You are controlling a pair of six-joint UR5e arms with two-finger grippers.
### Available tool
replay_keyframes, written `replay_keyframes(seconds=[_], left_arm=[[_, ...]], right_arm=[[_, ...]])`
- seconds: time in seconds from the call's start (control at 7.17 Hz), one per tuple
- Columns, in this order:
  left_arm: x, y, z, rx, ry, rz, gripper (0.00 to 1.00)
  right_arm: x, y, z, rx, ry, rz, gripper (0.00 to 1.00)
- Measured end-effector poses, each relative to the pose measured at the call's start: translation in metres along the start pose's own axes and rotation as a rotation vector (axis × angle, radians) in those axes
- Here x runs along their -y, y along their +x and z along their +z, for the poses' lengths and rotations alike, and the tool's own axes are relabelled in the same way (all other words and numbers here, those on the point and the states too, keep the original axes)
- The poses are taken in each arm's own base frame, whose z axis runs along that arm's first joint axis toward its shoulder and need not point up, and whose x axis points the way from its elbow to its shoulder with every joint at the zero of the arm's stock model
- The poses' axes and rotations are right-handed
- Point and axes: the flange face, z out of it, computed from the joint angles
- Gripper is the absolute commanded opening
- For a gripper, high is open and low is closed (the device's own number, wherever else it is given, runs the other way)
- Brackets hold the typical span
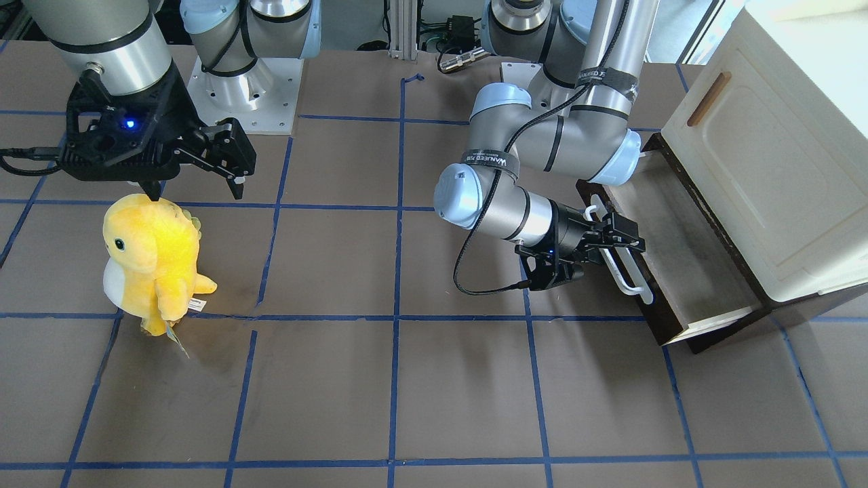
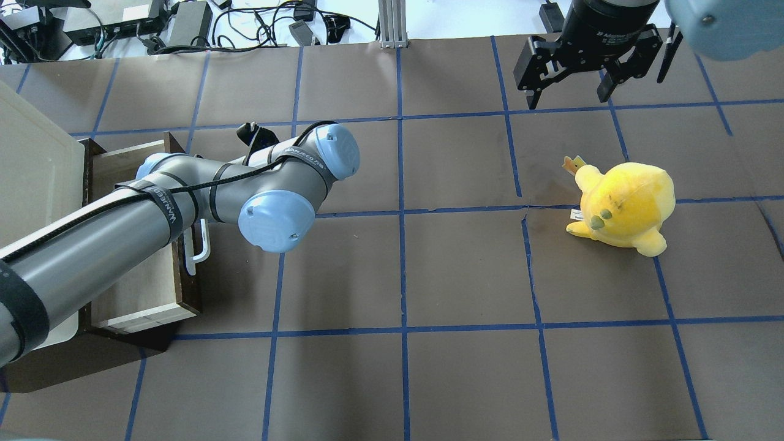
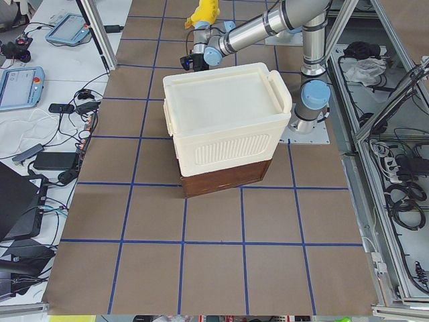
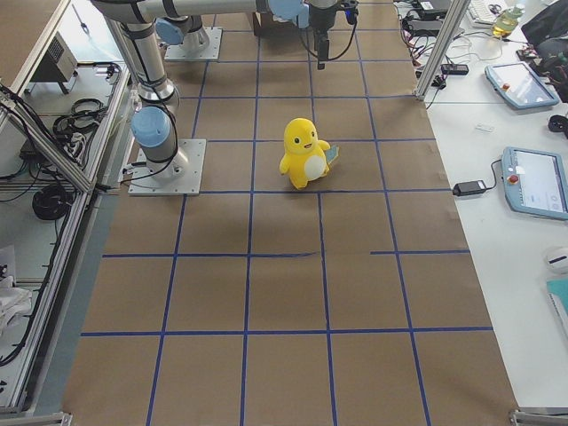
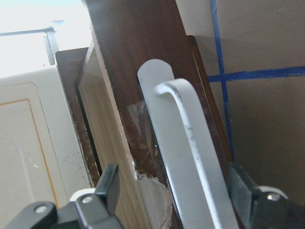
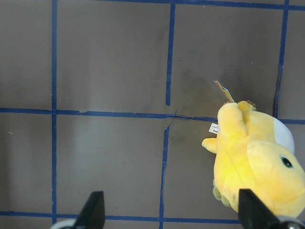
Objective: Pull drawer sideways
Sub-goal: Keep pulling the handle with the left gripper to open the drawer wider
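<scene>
The drawer [image 1: 678,251] has a dark brown front with a long white bar handle [image 1: 627,271] and stands pulled out from under the cream cabinet [image 1: 766,169]. My left gripper [image 1: 614,234] is at the handle's upper part. In the left wrist view the handle [image 5: 190,157] and the drawer front [image 5: 138,62] lie between my fingers [image 5: 109,188], which stand wide apart, so the gripper [image 5: 174,191] is open around them. My right gripper [image 1: 196,190] is open and empty, hanging above the table far from the drawer.
A yellow plush toy [image 1: 152,257] stands upright on the table just below my right gripper; it also shows in the right wrist view [image 6: 257,162]. The cream cabinet [image 2: 30,171] with its small wooden door handle [image 1: 708,98] stands over the drawer well in from the table's end.
</scene>
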Motion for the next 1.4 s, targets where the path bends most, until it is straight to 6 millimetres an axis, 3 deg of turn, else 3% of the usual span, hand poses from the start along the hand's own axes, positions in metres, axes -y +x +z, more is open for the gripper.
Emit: replay_keyframes(seconds=[0.42, 1.4], left_arm=[[0.008, -0.014, -0.009, -0.029, 0.016, 0.005, 0.81], [0.008, -0.016, -0.008, -0.053, 0.005, 0.015, 0.81]], right_arm=[[0.0, 0.0, 0.0, 0.0, 0.0, 0.0, 1.0], [0.0, 0.0, 0.0, 0.0, 0.0, 0.0, 1.0]])
